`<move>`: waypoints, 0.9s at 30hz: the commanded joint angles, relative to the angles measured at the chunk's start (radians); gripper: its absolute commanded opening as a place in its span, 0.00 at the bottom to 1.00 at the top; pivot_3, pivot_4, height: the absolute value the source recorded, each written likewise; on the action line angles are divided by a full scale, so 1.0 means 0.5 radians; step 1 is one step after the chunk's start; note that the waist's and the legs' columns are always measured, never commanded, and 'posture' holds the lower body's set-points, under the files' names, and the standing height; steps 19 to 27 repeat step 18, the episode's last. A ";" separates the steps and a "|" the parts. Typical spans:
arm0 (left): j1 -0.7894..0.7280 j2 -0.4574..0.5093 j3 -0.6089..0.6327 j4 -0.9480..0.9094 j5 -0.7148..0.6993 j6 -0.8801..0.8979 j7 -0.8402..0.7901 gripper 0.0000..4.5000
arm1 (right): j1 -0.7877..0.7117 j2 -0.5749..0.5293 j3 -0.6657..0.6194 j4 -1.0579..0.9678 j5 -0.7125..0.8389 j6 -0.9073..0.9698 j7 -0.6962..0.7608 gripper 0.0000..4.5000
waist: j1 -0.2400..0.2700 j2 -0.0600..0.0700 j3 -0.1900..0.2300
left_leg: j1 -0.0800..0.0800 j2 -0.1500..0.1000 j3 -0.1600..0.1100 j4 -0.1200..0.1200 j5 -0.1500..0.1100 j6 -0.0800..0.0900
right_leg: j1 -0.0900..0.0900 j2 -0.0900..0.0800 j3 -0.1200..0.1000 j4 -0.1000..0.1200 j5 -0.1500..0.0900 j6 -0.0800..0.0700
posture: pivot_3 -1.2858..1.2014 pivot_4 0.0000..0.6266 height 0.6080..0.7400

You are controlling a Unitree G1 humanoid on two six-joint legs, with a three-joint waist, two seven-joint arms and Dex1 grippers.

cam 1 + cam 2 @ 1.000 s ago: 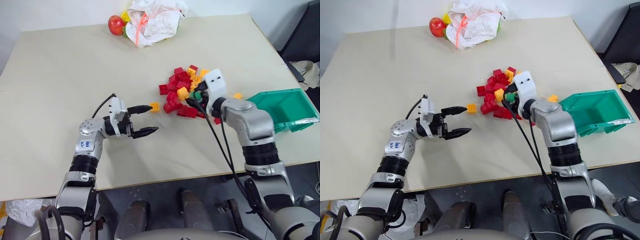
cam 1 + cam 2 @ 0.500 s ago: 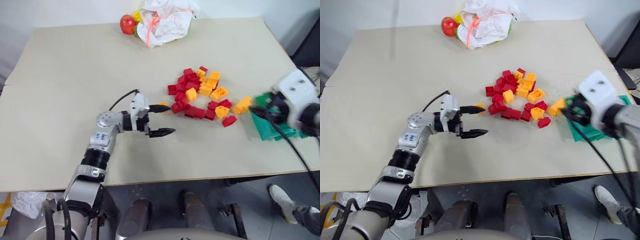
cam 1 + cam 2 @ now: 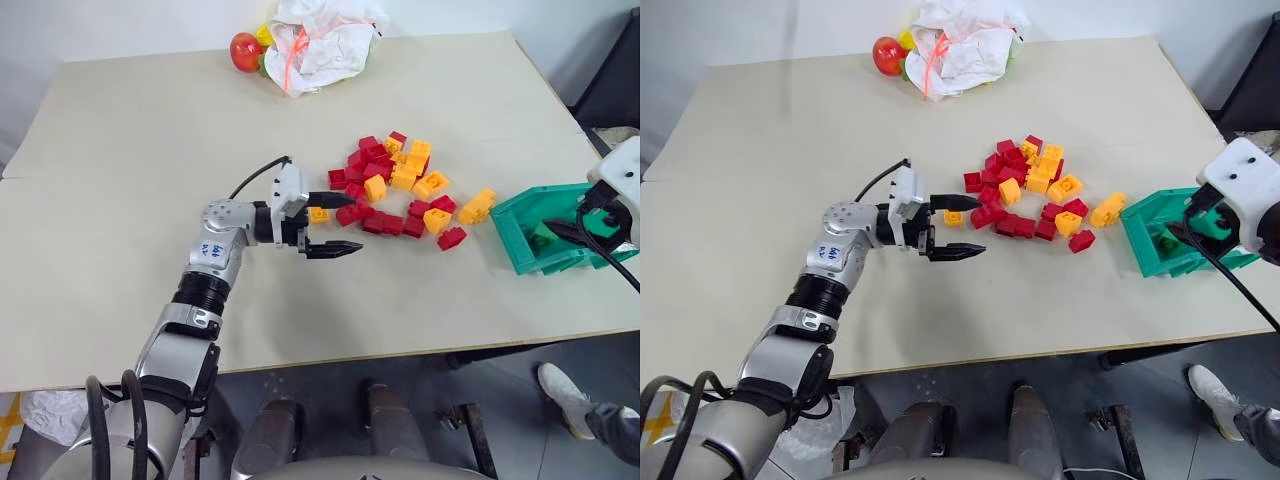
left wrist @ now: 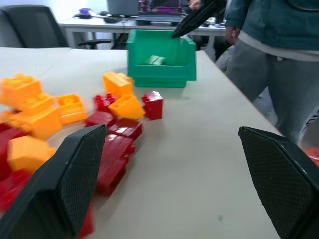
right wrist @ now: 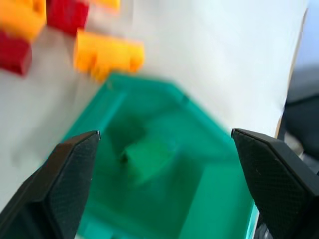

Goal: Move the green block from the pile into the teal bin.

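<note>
The green block (image 5: 149, 160) lies inside the teal bin (image 3: 518, 243), just below the right hand (image 5: 164, 149), whose fingers stand wide apart and hold nothing. To finish well, this hand should lift straight up, clear of the bin wall. The left hand (image 3: 334, 223), open and empty, waits beside the pile (image 3: 400, 190) on the bench (image 3: 150, 150).

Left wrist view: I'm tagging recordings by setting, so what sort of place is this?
Probably an office or lab workroom. Behind the teal bin stand a desk with a laptop and an office chair, and a person waits beside the pale table.
</note>
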 commanded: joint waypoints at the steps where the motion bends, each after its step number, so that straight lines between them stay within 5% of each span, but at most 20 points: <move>1: 0.097 0.089 0.057 -0.133 -0.003 0.016 0.062 1.00 | -0.027 0.103 -0.127 -0.166 0.133 0.051 0.000 0.99 | 0.001 0.000 0.000 | 0.000 0.000 -0.001 0.000 0.000 0.000 | 0.000 0.000 0.000 0.000 0.000 0.000 | 0.52 0.24 1.00; 6: 0.282 0.246 0.119 -0.325 -0.096 0.192 0.008 1.00 | 0.168 0.355 -0.251 -0.481 0.498 0.115 0.156 0.99 | 0.003 0.000 0.000 | -0.004 0.000 -0.012 0.000 -0.001 0.001 | -0.002 -0.001 -0.002 -0.001 0.001 0.001 | 0.52 0.24 1.00; 12: 0.526 0.512 0.304 -0.366 -0.165 0.177 -0.036 1.00 | 0.616 0.734 -0.300 -0.380 0.608 -0.628 0.563 0.99 | 0.003 -0.002 0.000 | -0.002 -0.001 -0.015 0.001 -0.002 0.002 | 0.002 -0.001 -0.005 -0.002 0.001 0.001 | 0.52 0.24 1.00; 27: 0.597 0.602 0.370 -0.409 -0.199 0.227 -0.026 1.00 | 0.655 0.838 -0.232 -0.133 0.546 -0.903 0.559 0.99 | 0.004 -0.002 0.000 | 0.009 -0.003 -0.013 0.002 -0.002 0.004 | 0.011 -0.003 -0.002 -0.001 0.003 0.003 | 0.52 0.24 1.00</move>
